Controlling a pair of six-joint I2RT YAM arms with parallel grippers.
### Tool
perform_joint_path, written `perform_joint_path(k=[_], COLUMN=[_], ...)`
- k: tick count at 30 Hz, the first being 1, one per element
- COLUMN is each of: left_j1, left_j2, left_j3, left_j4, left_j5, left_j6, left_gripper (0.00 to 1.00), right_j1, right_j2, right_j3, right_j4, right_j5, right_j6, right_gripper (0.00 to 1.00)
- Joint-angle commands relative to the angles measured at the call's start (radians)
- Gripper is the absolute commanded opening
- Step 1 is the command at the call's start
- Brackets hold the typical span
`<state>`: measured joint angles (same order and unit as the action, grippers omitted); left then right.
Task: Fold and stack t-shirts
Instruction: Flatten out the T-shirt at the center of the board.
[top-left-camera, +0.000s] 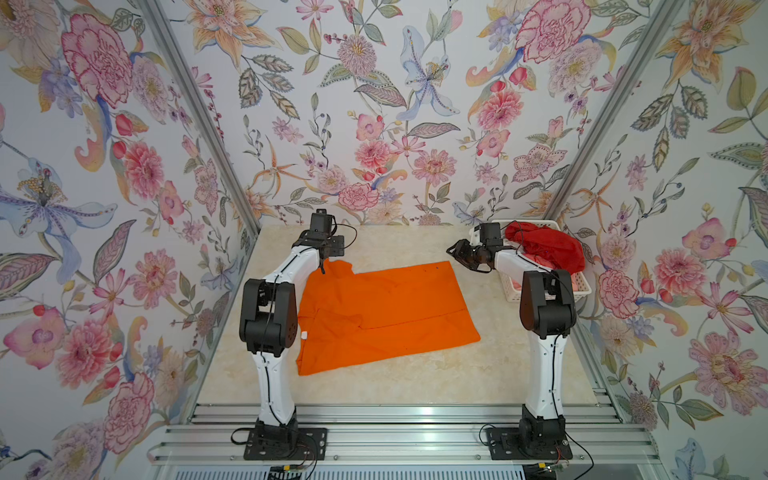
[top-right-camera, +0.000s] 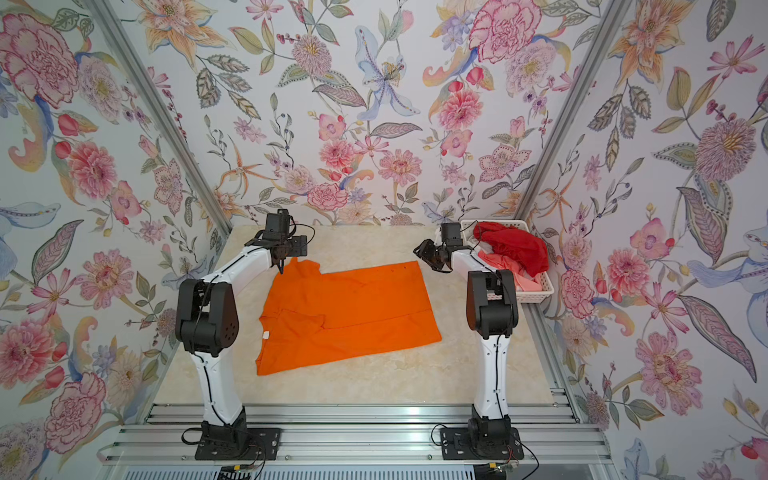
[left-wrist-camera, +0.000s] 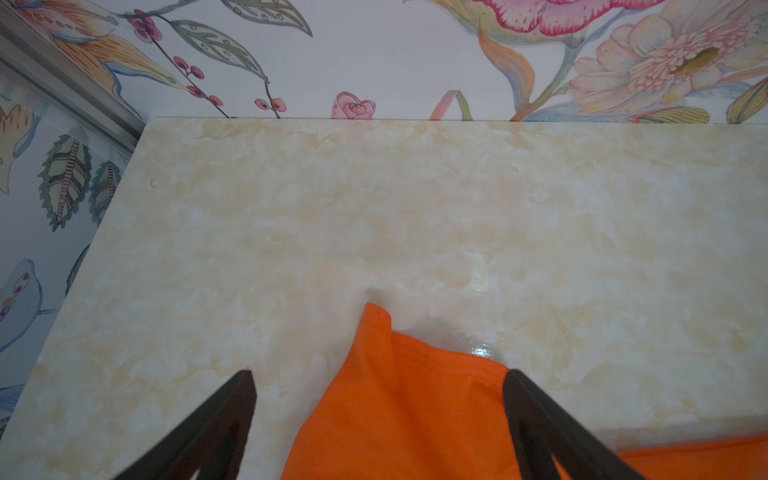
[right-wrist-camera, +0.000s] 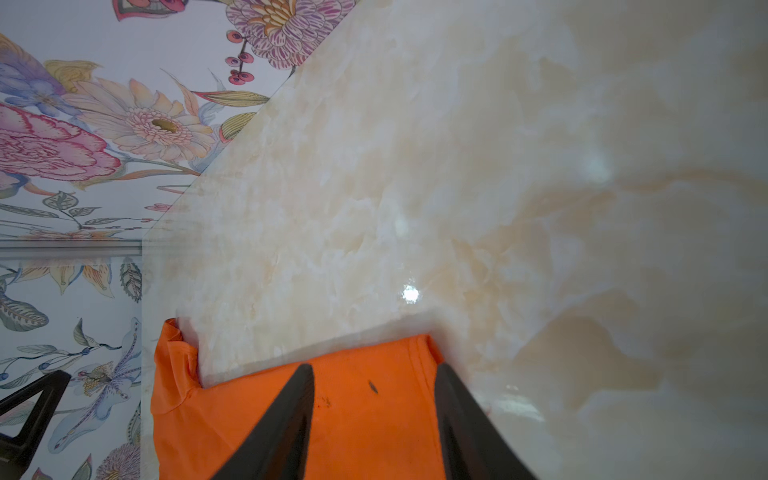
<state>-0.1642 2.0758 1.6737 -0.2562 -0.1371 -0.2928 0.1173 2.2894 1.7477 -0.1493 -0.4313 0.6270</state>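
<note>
Since the orange t-shirt (top-left-camera: 386, 316) lies spread flat in the middle of the table (top-left-camera: 415, 374), with a fold line across it, I judge that one fold is made and more are needed. The left gripper (left-wrist-camera: 379, 372) hovers over the sleeve corner at 11 o'clock of the shirt, jaws wide apart and empty. The right gripper (right-wrist-camera: 374, 365) hovers over the corner at 1 o'clock, jaws partly apart, also holding nothing. At 2 o'clock of the table the basket (top-left-camera: 579, 293) keeps the red t-shirt (top-left-camera: 548, 245) and a pink t-shirt (top-right-camera: 505, 266), waiting for their turn
</note>
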Motion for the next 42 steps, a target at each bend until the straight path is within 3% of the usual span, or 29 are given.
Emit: perform_joint_path(k=[1,4,6,9,15,18,22,29,37,42], left_j1=[-0.009,-0.003,-0.003,0.022,0.138,0.159,0.170,0.195,0.209,0.214], left_j2=[0.026,0.003,-0.016,-0.004,0.137,0.184,0.232,0.226,0.208,0.229], left_j3=[0.055,0.054,0.066,0.086,0.200,0.225,0.256,0.168,0.079,0.101], left_j4=[0.003,-0.029,-0.120,-0.191,-0.277,-0.312,-0.397,-0.413,-0.414,-0.415], left_j5=[-0.058,-0.053,-0.002,0.130,0.451,0.514,0.550,0.596,0.550,0.522], left_j6=[0.023,0.006,-0.005,-0.037,-0.156,-0.140,-0.103,-0.085,-0.080,-0.086], left_gripper=[0.98,0.99,0.98,0.98,0.98,0.98,0.98,0.92,0.87,0.87], right_j1=[0.000,0.017,0.046,0.049,-0.006,-0.019,-0.045,-0.072,-0.075,-0.064], right_j2=[-0.019,-0.052,-0.049,0.007,0.179,0.213,0.245,0.281,0.406,0.453], right_j3=[0.077,0.153,0.251,0.370,0.579,0.600,0.601,0.593,0.693,0.730], right_j4=[-0.020,-0.210,-0.400,-0.547,-0.697,-0.720,-0.748,-0.757,-0.812,-0.801], right_j5=[-0.021,0.028,0.134,0.163,0.035,-0.011,-0.095,-0.217,-0.253,-0.255], right_j6=[-0.037,-0.161,-0.295,-0.377,-0.362,-0.379,-0.414,-0.477,-0.494,-0.485], right_gripper=[0.50,0.50,0.50,0.51,0.50,0.51,0.51,0.51,0.51,0.51])
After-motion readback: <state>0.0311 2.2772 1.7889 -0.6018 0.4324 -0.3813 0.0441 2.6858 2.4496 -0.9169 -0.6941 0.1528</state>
